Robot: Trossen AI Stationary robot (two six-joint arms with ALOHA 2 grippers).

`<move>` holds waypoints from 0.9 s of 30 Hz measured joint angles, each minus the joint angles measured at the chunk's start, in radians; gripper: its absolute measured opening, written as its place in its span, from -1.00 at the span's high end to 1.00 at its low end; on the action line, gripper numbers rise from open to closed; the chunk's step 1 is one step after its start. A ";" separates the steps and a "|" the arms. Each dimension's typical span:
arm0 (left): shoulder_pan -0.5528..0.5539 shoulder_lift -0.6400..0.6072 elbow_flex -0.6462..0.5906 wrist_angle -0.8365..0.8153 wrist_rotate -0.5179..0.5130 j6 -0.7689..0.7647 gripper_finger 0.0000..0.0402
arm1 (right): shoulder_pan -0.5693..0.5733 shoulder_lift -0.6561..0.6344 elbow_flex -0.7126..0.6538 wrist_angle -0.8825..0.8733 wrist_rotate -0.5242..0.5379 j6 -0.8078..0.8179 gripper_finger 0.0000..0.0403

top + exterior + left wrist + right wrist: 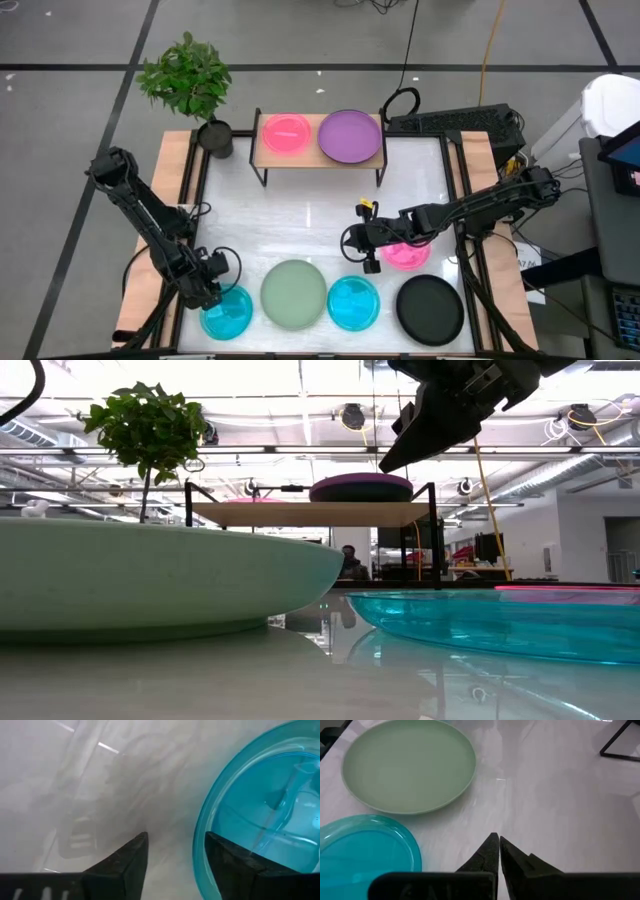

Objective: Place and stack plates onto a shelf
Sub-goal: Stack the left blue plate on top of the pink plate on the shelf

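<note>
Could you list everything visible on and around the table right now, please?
Shelf: one, light wood top on black legs, far side of table.
Plates on shelf: two, pink and purple, side by side.
Plates on table: five; cyan, sage green, cyan, black along the near edge, pink under the right arm.
Potted plant: one, green, far left corner.
Keyboard: one, black, beyond the far right corner.
Left gripper: open, straddling the leftmost cyan plate's rim.
Right gripper: shut, empty, above the table middle.
</note>
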 joint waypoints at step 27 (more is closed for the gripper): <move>0.037 -0.007 0.000 -0.005 -0.002 0.055 0.85 | 0.000 0.000 0.000 -0.002 0.000 0.012 1.00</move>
